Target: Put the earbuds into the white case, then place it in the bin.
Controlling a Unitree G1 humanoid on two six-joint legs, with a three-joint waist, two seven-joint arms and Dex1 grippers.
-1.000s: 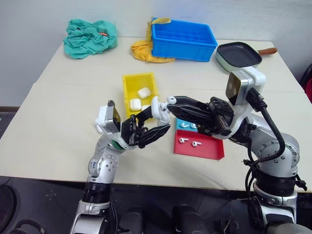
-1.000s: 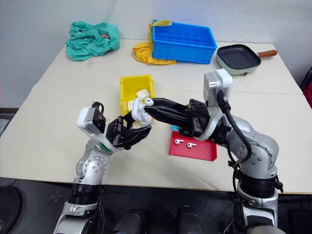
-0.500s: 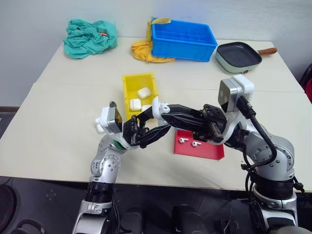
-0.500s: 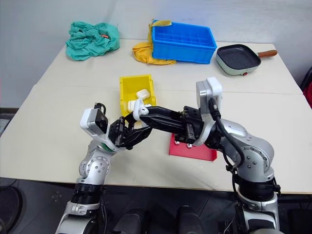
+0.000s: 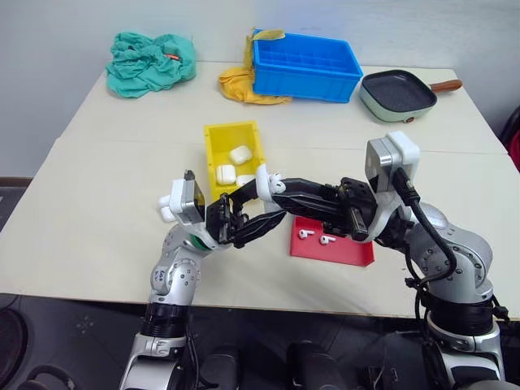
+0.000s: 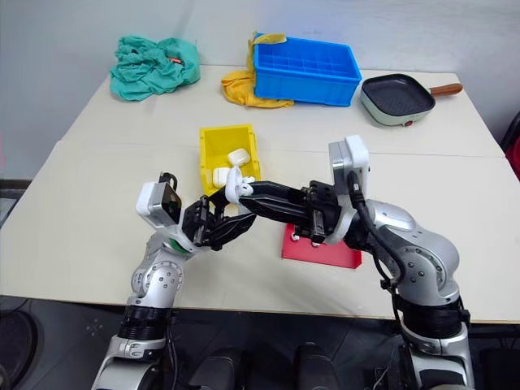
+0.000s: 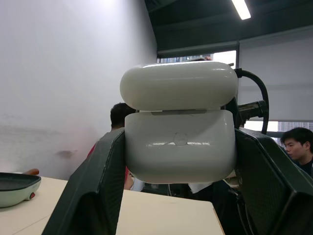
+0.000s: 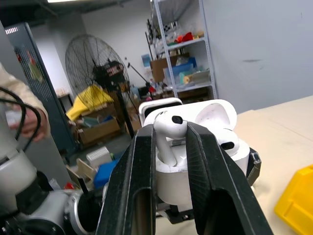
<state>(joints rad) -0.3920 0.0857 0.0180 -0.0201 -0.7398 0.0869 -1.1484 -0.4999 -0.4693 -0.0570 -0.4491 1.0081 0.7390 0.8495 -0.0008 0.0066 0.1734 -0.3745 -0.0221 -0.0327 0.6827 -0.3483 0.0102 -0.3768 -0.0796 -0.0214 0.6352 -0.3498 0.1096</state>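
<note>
Above table (image 5: 97, 211): hands (image 5: 262, 185) meeting.

Both arms raised and bent inward over the table, grippers meeting at the middle. Left gripper (image 5: 258, 207) angled up and to the right, clamped on the open white case (image 7: 179, 145). Right gripper (image 8: 171, 142) reaching leftward, nearly level, pinching an earbud (image 8: 167, 128) just above that case.

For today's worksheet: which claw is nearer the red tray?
Right. The right claw reaches over the table with its arm passing above the red tray; the left claw sits left of it.
</note>
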